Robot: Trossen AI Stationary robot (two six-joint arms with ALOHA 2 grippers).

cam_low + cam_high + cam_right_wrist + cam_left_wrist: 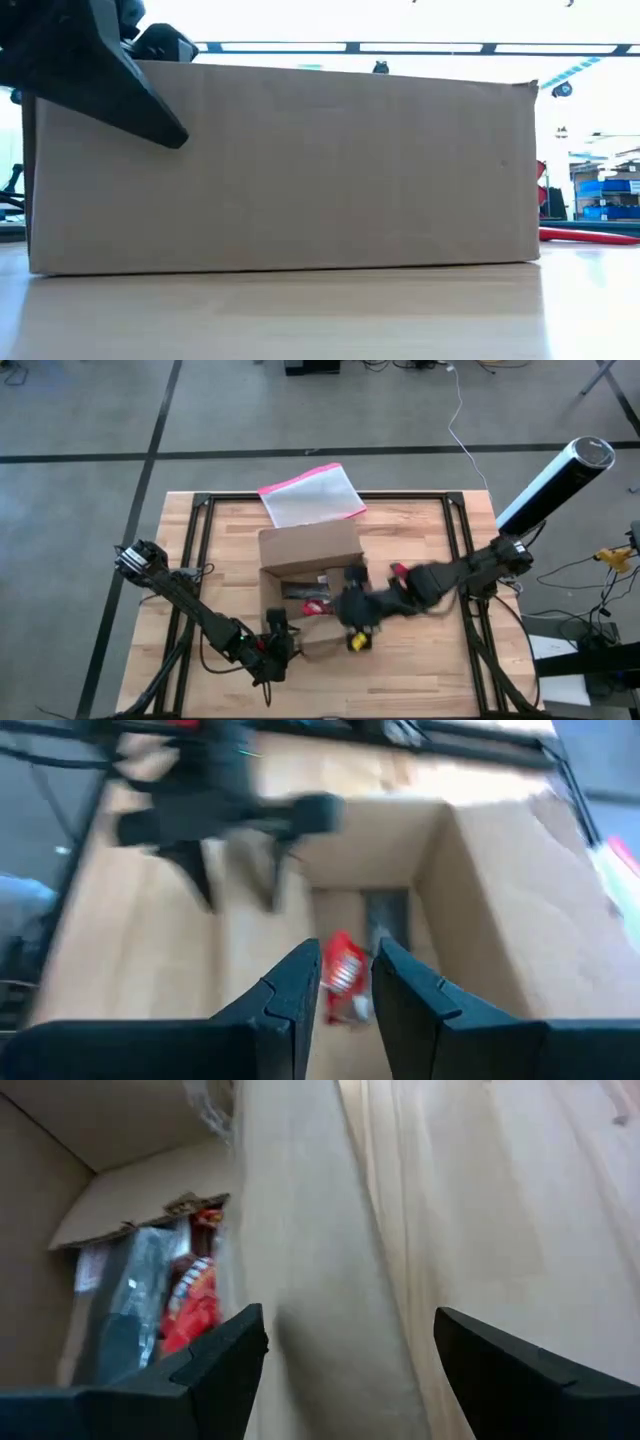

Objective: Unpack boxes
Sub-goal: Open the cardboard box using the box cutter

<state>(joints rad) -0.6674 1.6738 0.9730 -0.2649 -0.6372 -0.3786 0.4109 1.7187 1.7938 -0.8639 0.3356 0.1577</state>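
The brown cardboard box (310, 560) stands open in the middle of the table, its near wall (290, 170) filling the low view. On its floor lie a red packet (340, 970) and a clear-wrapped dark item (125, 1310). My left gripper (350, 1325) is open at the box's near left corner (277, 628). One finger is inside the box wall (300, 1270) and one outside, with no touch showing. My right gripper (348, 955) hovers over the box's right side (352, 622), pointing down into it. Its fingers stand a narrow gap apart, with the red packet seen below them.
A pink-edged translucent pouch (312, 495) lies at the table's far edge behind the box. A small yellow thing (357, 643) shows by the right gripper, near the box's near flap (325, 643). Black frame rails (455, 540) run along the table's sides. Bare wood lies near left and right.
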